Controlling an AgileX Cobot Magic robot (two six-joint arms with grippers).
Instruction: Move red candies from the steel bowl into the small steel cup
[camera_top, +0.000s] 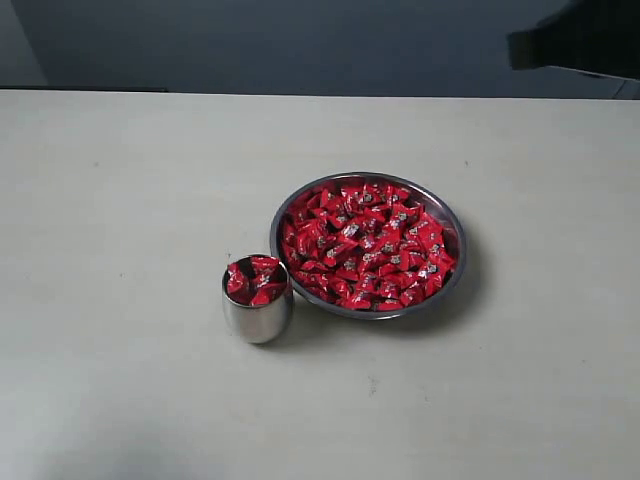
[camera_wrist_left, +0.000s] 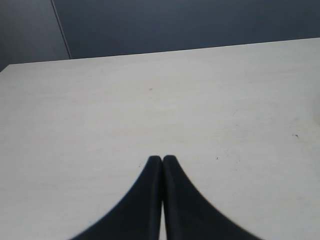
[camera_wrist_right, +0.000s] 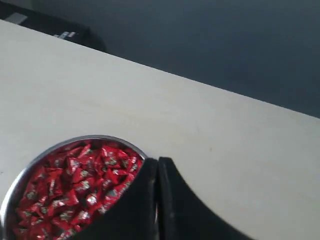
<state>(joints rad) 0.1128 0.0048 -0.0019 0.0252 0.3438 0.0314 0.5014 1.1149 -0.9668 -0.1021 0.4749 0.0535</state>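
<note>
The red candies (camera_top: 365, 245) lay heaped in shiny red wrappers, each with a small silver-dark mark, filling the steel bowl (camera_top: 453, 243) almost to its thin rim. The bowl, wide and shallow, sat a little right of the middle of the pale counter (camera_top: 120, 200). On its left, toward the near edge, stood the small steel cup (camera_top: 258, 320), upright, rounded and polished, with several red candies already piled to its brim. Whether cup and bowl touched could not be told; they were just beside each other.

The right gripper (camera_wrist_right: 158, 162) hung high above the counter, away from the bowl, its black fingers pressed together with nothing between them. The left gripper (camera_wrist_left: 162, 159) hovered over bare counter, fingers likewise together and empty. A dark shape (camera_top: 580, 35) showed over the far right corner.
</note>
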